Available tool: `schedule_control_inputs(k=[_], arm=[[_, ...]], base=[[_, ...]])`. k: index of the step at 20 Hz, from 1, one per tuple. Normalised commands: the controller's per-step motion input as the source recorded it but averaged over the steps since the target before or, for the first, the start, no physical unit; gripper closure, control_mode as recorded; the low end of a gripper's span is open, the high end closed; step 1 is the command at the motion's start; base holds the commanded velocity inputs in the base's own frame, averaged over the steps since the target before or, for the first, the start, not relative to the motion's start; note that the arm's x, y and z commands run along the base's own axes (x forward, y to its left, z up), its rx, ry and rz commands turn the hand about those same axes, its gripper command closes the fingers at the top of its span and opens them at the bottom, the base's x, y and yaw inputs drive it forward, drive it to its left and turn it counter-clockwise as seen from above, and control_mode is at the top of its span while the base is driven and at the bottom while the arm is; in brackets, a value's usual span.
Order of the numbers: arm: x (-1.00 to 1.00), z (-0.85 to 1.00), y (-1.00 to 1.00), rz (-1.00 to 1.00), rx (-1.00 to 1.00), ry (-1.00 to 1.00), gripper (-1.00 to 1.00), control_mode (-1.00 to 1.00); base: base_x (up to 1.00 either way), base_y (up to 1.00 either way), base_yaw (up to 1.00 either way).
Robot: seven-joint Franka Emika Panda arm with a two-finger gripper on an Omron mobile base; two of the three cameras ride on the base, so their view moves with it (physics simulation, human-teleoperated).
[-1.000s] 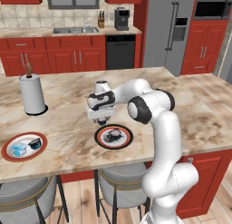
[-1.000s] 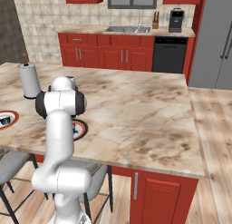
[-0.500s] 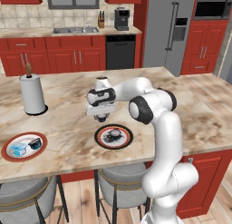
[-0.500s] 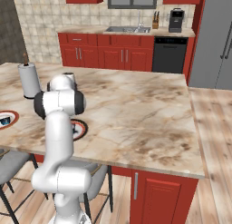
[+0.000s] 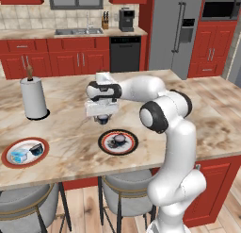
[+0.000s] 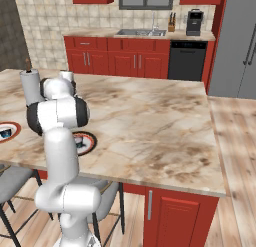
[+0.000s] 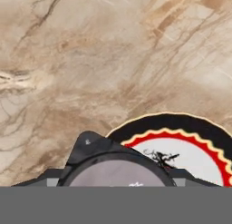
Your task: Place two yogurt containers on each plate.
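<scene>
Left base view: the claw (image 5: pixel 102 117) hangs above the counter, closed around a dark yogurt container (image 5: pixel 102 118), beside the patterned plate (image 5: pixel 118 142).

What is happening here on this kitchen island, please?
The white robot arm's end effector is holding a small dark yogurt cup with a pale top above the marble counter, close to the dark patterned plate with a thin red edge. That plate already carries one dark cup. The white plate with a broad orange-red rim, further left, holds a light blue cup and a dark cup. A tall white paper-towel roll stands behind.
</scene>
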Motion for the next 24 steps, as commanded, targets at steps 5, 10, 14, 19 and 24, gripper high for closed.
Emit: schedule_control_inputs(k=[5, 10, 14, 19, 24], arm=[[-1.00, -0.14, 0.11, 0.00, 0.00, 0.01, 1.00, -1.00], [-0.95, -0.03, -0.21, 0.00, 0.00, -0.03, 1.00, -1.00], [-0.63, -0.19, -0.29, 0.00, 0.00, 0.00, 1.00, -1.00], [-0.14, -0.15, -0.19, 0.00, -0.04, -0.02, 1.00, -1.00], [0.29, -0.22, -0.01, 0.00, -0.10, -0.01, 1.00, -1.00]], base=[[0.00, 0.00, 0.00], [0.00, 0.00, 0.00], [0.00, 0.00, 0.00], [0.00, 0.00, 0.00], [0.00, 0.00, 0.00]])
